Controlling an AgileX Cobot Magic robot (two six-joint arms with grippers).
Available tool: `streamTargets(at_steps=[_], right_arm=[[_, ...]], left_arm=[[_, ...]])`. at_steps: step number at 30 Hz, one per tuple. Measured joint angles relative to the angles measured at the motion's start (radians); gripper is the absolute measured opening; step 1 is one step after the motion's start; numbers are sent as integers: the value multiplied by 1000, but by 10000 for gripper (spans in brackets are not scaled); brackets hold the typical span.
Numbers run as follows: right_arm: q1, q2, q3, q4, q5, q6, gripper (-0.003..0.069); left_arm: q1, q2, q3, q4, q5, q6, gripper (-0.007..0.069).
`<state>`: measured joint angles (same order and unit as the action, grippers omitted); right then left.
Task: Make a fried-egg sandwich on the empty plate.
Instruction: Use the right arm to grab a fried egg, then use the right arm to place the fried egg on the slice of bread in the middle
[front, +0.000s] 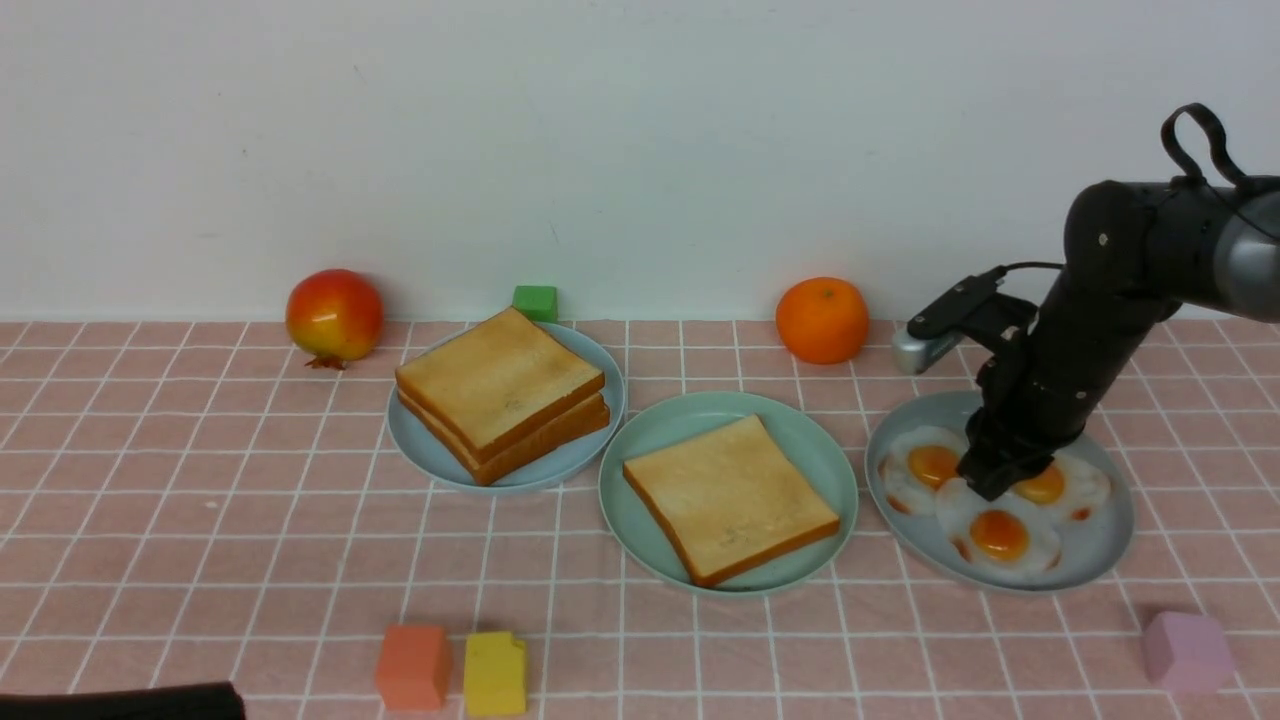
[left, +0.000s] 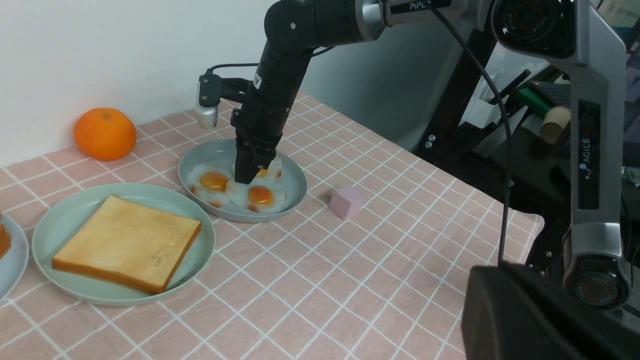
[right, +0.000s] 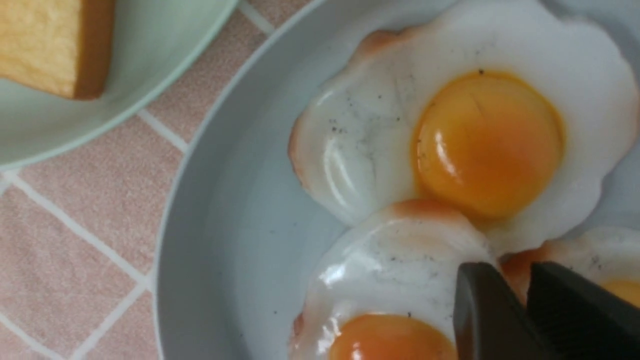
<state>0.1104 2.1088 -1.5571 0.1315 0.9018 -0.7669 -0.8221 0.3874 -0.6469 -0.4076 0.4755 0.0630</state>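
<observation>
The mint-green plate sits mid-table with one toast slice on it. Three fried eggs lie overlapping on the grey-blue plate to its right. My right gripper is down on that plate between the eggs. In the right wrist view its fingers stand almost together, pinching the browned edge of one fried egg. Only a dark part of my left gripper shows at the front left edge; its jaws are hidden.
A pale blue plate at the left holds two stacked toast slices. A red fruit, green cube and orange stand by the wall. Orange, yellow and pink blocks lie at the front.
</observation>
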Motion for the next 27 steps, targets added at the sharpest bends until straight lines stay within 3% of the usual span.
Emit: streamTargets(at_steps=[6, 20, 27], right_arm=[[0, 0, 0, 5, 13, -33, 68], [0, -77, 8, 15, 48, -12, 46], [0, -179, 8, -19, 56, 65, 43]], left_arm=[[0, 0, 0, -7, 0, 0, 12], [0, 0, 0, -2, 0, 0, 12], [0, 0, 0, 49, 23, 0, 12]])
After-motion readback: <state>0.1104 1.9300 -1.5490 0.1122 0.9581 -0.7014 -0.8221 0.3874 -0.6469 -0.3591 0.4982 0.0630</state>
